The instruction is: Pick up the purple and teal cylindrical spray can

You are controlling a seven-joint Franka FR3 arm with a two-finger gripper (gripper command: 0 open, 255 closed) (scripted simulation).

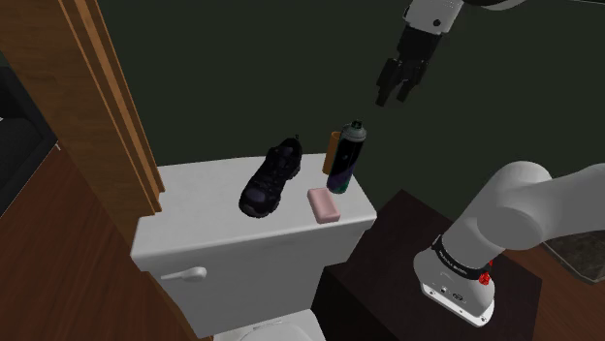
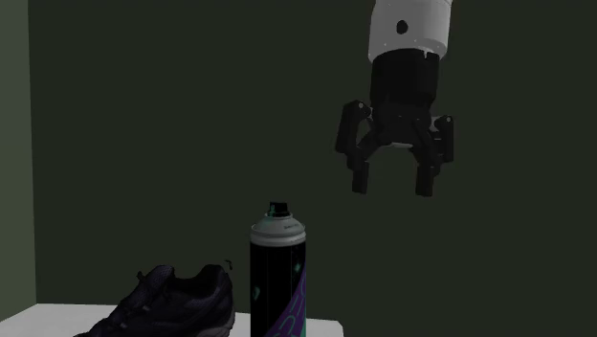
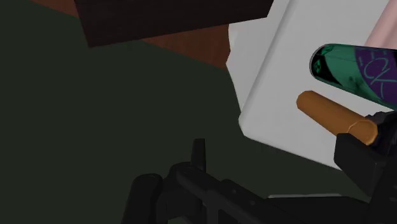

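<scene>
Black hand [image 2: 391, 185], fingers [image 2: 360, 178] apart, empty

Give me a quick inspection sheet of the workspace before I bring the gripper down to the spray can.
Surface: white toilet tank lid, holding four things.
Job's things: spray can, dark with purple and teal markings, upright near the lid's end at the shoulder view's right; not held.
Clutter: black shoe beside the can, toward the shoulder view's left; pink bar near the lid's front edge; orange-brown cylinder close behind the can, contact unclear.
Grippers: gripper open, empty, in the air above the can and off to the second exterior view's right.
Cables: nothing seen.
Surroundings: dark green wall behind; wooden door frame at the shoulder view's left.
</scene>
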